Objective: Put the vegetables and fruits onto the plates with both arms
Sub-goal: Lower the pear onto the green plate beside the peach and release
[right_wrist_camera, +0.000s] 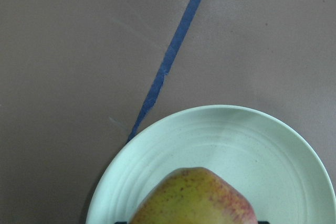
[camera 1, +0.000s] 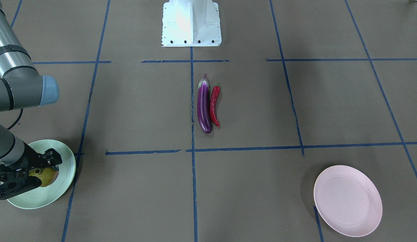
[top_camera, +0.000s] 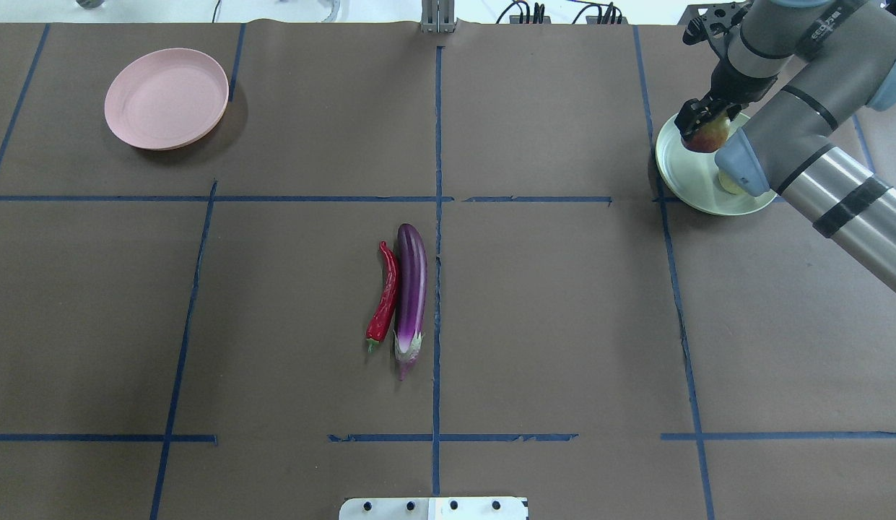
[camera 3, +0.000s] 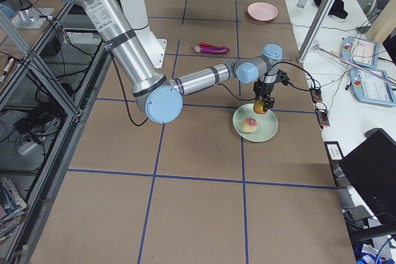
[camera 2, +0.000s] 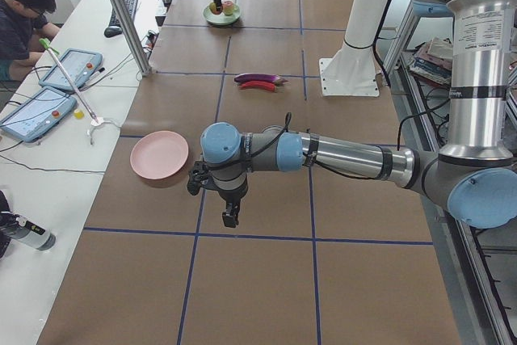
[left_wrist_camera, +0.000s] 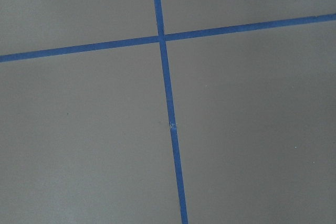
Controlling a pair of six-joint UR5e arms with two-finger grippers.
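Placement: pomegranate (top_camera: 710,135) pinched in right jaws over mint plate (top_camera: 689,184), far right edge, to join peach (camera 3: 250,125) | left jaws: cannot tell | eggplant (top_camera: 410,289), chili (top_camera: 385,303) mid-worktop, likely for pink plate (top_camera: 166,97), far left corner

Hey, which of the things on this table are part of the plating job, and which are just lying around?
Part of the job: eggplant, chili, pomegranate held by the right arm, peach, green plate, pink plate.

Just lying about: white base block, blue tape, tablets, keyboard.
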